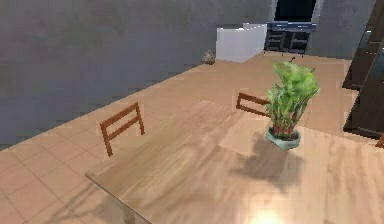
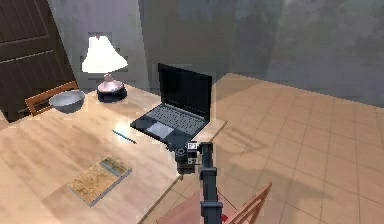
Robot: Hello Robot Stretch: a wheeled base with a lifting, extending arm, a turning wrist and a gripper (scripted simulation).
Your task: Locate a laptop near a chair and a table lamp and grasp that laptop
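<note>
One slim blk laptop (image 2: 180,103), wood-grain table (image 2: 50,150)

I log, arm side view: on the table (image 2: 60,150), laptop (image 2: 180,105) at its right corner, lamp (image 2: 105,62) behind-left of it, bowl (image 2: 68,100) left of lamp, chair (image 2: 38,99) behind bowl, tool (image 2: 184,160) before laptop.
</note>
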